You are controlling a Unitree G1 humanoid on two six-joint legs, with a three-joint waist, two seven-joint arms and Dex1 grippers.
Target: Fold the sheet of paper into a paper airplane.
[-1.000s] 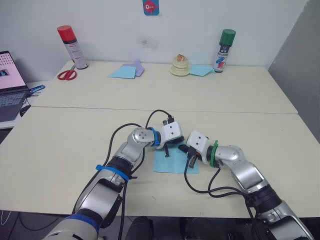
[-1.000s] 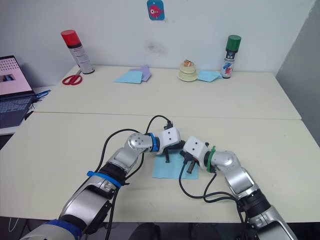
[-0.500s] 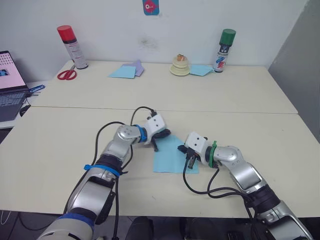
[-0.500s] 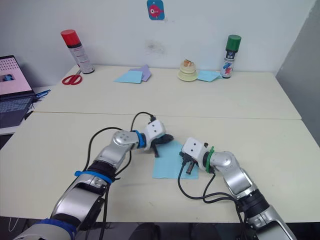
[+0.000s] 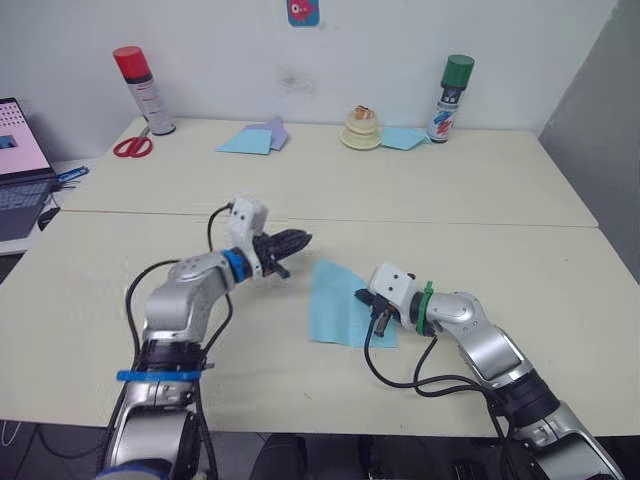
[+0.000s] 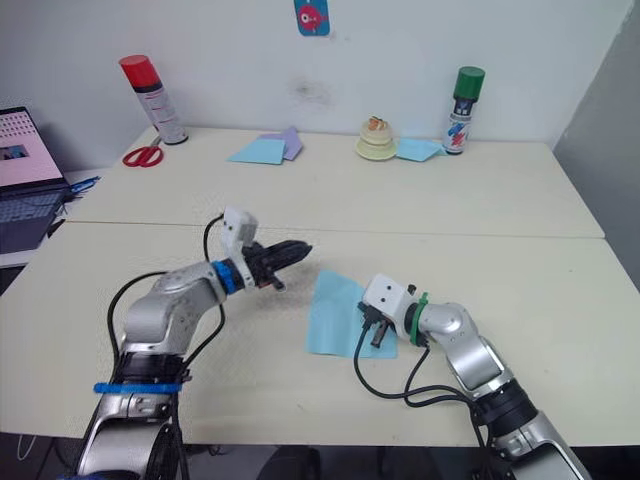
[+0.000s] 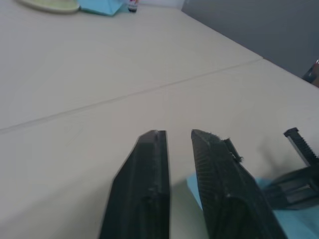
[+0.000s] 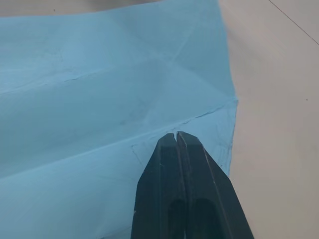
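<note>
The sheet of paper [image 5: 340, 305] lies flat on the near table, light blue with crease lines across it [image 8: 114, 89]. My right gripper [image 5: 380, 320] is shut, and its fingertips [image 8: 177, 137] press on a crease near the sheet's right edge. Left of the sheet and above the table, my left gripper [image 5: 300, 240] is off the paper. Its fingers [image 7: 149, 149] show a narrow gap with nothing between them. The paper airplane is out of view.
Along the far table stand a red-capped spray can [image 5: 144, 92], scissors [image 5: 133, 149], light-blue and lilac sheets [image 5: 250, 142], a cream dish [image 5: 361, 135] and a green-capped can [image 5: 450, 100]. A laptop [image 5: 20, 170] sits far left. A seam [image 5: 450, 224] joins the two tables.
My left gripper has lifted off the sheet and drawn back to the left, baring the sheet's far left corner. The right gripper has stayed pressed on the paper.
</note>
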